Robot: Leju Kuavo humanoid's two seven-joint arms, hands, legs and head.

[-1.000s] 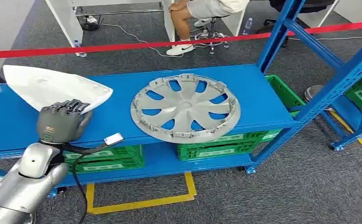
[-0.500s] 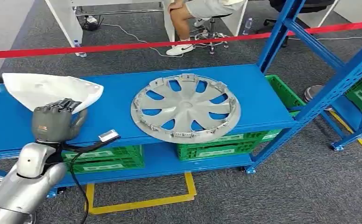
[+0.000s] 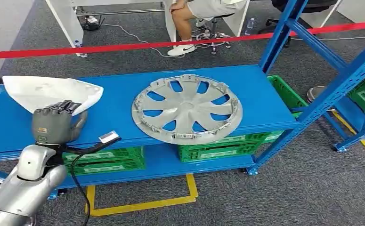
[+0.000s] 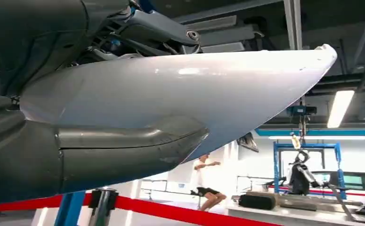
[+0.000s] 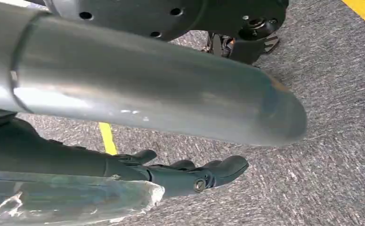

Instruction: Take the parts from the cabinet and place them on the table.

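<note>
A white curved shell part (image 3: 48,92) hangs just above the left end of the blue shelf (image 3: 119,89), and my left hand (image 3: 55,123) grips its near edge from below. The left wrist view shows the same white part (image 4: 194,94) lying across my thumb (image 4: 124,141). A silver wheel cover (image 3: 186,108) lies flat on the middle of the shelf, well to the right of my left hand. My right hand (image 5: 185,174) hangs over the grey carpet with its fingers stretched out and nothing in them.
Green crates (image 3: 218,146) fill the lower shelf. Blue rack uprights (image 3: 331,89) rise on the right. A red barrier tape (image 3: 124,46) runs behind the shelf, with a seated person (image 3: 194,14) beyond it. Yellow floor marking (image 3: 142,205) lies in front.
My left hand has drawn the white part a little to the left and nearer to me. The wheel cover has not moved.
</note>
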